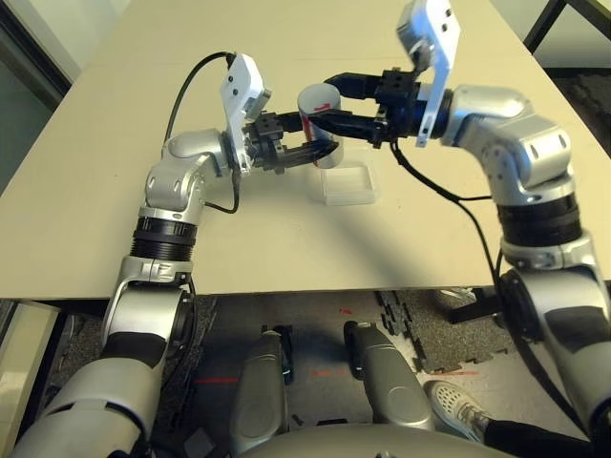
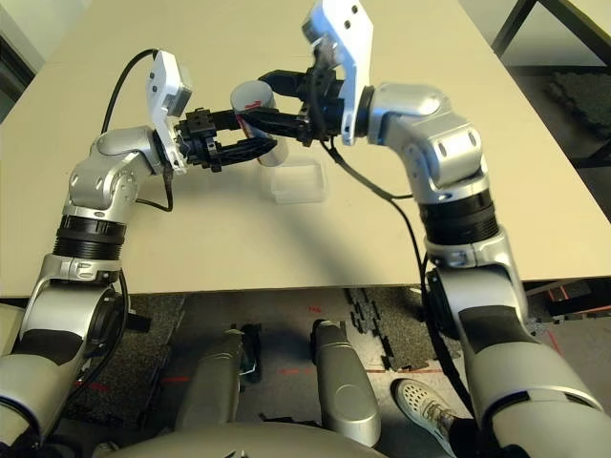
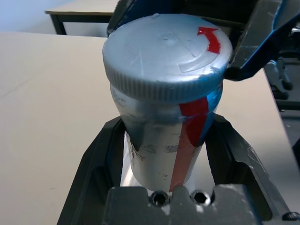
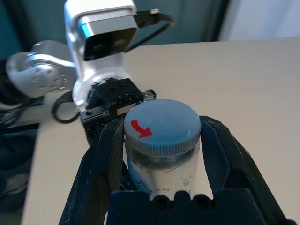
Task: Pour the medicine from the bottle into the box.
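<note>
A beige counter (image 1: pixel 115 191) carries the scene, while past its near edge dark interlocking floor mats (image 1: pixel 420 320) lie beside a person's white sneaker (image 1: pixel 458 405), and a black-legged table (image 3: pixel 70 14) stands beyond its right edge.

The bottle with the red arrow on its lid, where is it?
The bottle is up off the table in the head view's middle, held between the left tool and right tool, just behind the clear box.

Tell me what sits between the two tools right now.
The bottle, cap on, gripped by the left tool and right tool; the head views show it.
</note>
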